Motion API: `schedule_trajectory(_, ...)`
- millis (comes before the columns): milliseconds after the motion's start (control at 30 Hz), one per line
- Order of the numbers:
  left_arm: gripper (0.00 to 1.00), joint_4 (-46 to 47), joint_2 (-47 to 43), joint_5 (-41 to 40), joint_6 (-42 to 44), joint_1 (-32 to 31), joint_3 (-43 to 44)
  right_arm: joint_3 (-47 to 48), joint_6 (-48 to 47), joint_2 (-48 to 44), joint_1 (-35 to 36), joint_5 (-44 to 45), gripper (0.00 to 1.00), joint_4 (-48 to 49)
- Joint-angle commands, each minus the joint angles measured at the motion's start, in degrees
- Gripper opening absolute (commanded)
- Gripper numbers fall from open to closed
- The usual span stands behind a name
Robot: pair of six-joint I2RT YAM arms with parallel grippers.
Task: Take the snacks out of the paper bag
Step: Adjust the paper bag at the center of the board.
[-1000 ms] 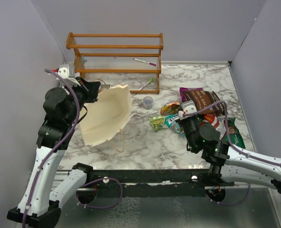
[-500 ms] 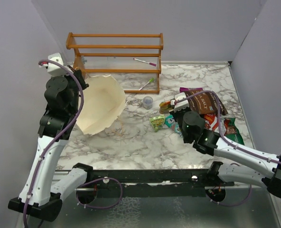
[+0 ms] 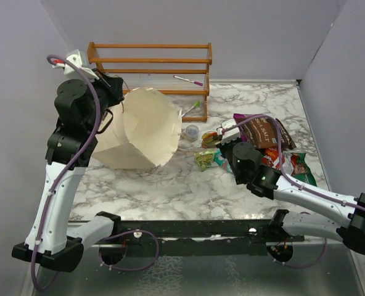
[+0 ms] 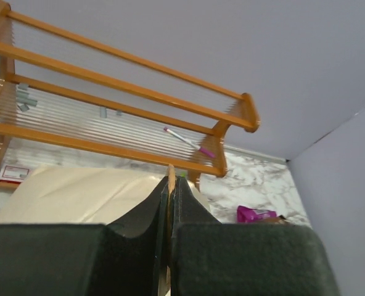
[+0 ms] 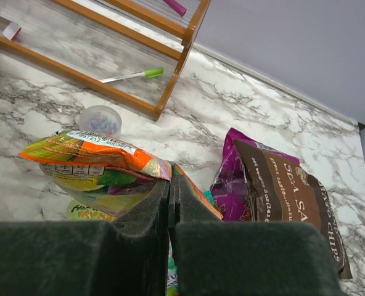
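Observation:
My left gripper [image 3: 116, 91] is shut on the handle of the cream paper bag [image 3: 142, 126], which hangs lifted in front of the wooden rack; in the left wrist view a thin tan edge shows between the shut fingers [image 4: 170, 180]. The snacks lie in a heap at the right: a brown packet [image 3: 262, 131], a purple one [image 5: 232, 179], a yellow-green one [image 3: 202, 160], a teal one [image 3: 221, 159] and a red one [image 3: 275, 157]. My right gripper [image 3: 224, 132] is shut at the heap's left edge, pinching the orange packet [image 5: 96, 154] at its fingertips [image 5: 171, 168].
The wooden rack [image 3: 148, 61] stands at the back with a pink-tipped pen [image 3: 188, 80] on it and a green-tipped marker [image 5: 133, 75] under it. A small clear cup [image 3: 192, 131] sits between bag and snacks. Grey walls close in left, back and right.
The left arm has raised the bag and moved it slightly back, turning it over the table. The right gripper has moved down and slightly left, and the orange packet has shifted with it.

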Motion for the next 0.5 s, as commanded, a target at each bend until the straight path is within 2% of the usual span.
schedule_trajectory(0, 0.00, -0.94, -5.05, 0.77, -5.07, 0.13, 1.40, 0.69, 1.44, -0.25, -0.72, -1.24, 0.01, 1.70)
schedule_trajectory(100, 0.00, -0.10, -7.21, -2.37, -5.73, 0.09, -2.84, 0.92, 1.65, 0.36, -1.25, -1.39, 0.01, 1.85)
schedule_trajectory(467, 0.00, -4.63, -11.04, -4.00, -3.16, 0.11, -14.29, 2.96, 1.21, 4.89, -6.48, -4.67, 0.01, 3.46)
